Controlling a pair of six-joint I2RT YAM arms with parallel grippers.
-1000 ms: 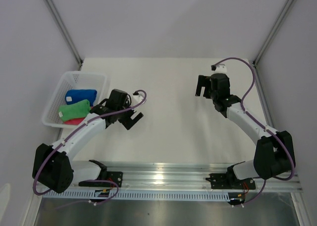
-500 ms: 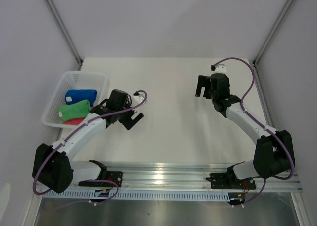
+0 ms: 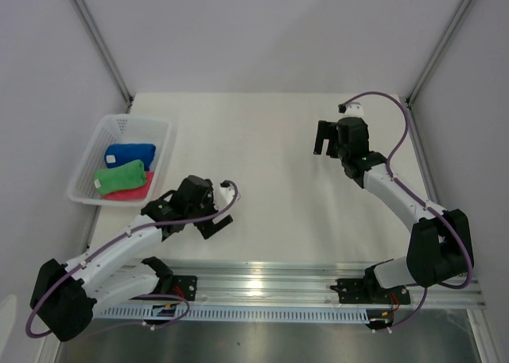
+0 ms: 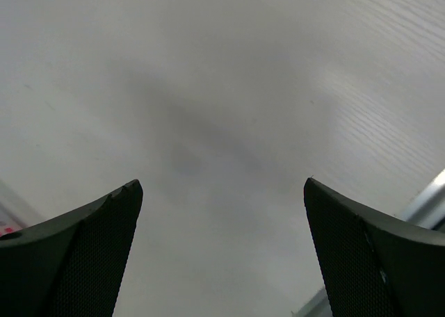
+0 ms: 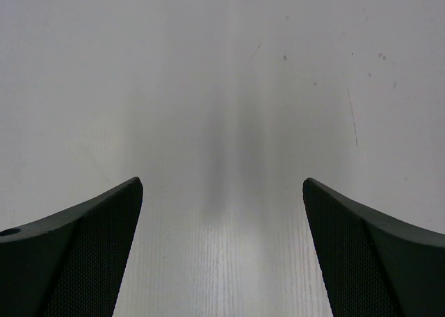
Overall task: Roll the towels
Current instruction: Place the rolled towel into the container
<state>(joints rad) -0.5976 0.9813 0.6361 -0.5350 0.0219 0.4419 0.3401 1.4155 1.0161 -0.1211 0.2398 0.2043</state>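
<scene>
Three rolled towels lie in the white mesh basket at the table's left: a royal blue towel at the back, a bright green towel in the middle, a pink-red towel at the front, partly under the green one. My left gripper is open and empty over bare table, right of and nearer than the basket; its wrist view shows only tabletop between the fingers. My right gripper is open and empty over the table's right half; its wrist view shows only bare table.
A metal rail with the arm bases runs along the near edge; its corner also shows in the left wrist view. Grey walls and frame posts close in the back and sides.
My left arm has drawn back toward the near edge, and its gripper moved nearer and slightly right, away from the basket. The right arm and the towels have not moved.
</scene>
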